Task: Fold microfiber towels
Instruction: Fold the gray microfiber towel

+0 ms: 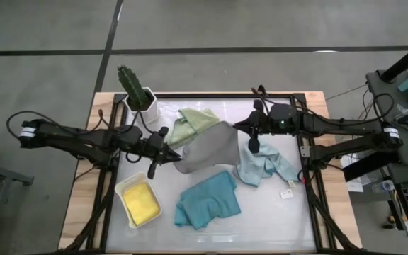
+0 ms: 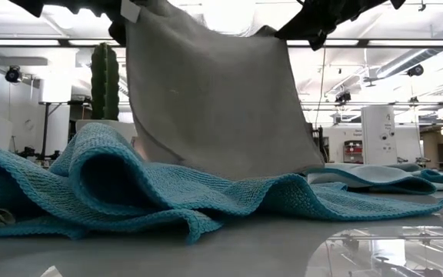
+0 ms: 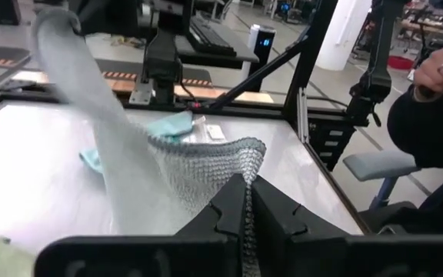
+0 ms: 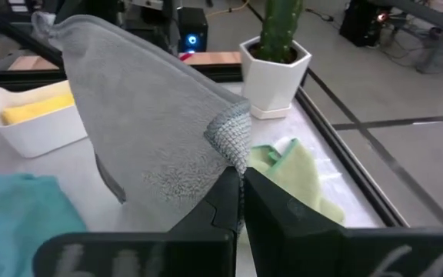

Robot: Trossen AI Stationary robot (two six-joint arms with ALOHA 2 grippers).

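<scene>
**Grey towel stretched for a fold**

We held the grey towel [image 1: 207,150] aloft above the table [image 1: 289,212], our left gripper [image 1: 163,147] pinching one corner between closed fingers, our right gripper [image 1: 250,134] clamping the opposite corner likewise, apparently to spread it flat. It hung between both arms.

Grey towel [image 1: 207,147], sage-green towel [image 1: 192,125], pale blue towel [image 1: 264,167], teal towel [image 1: 207,201], yellow towel [image 1: 141,202] in white tray [image 1: 123,190].

Overhead, table-level and two wrist cameras all share the lifted grey towel [image 1: 207,149].
</scene>
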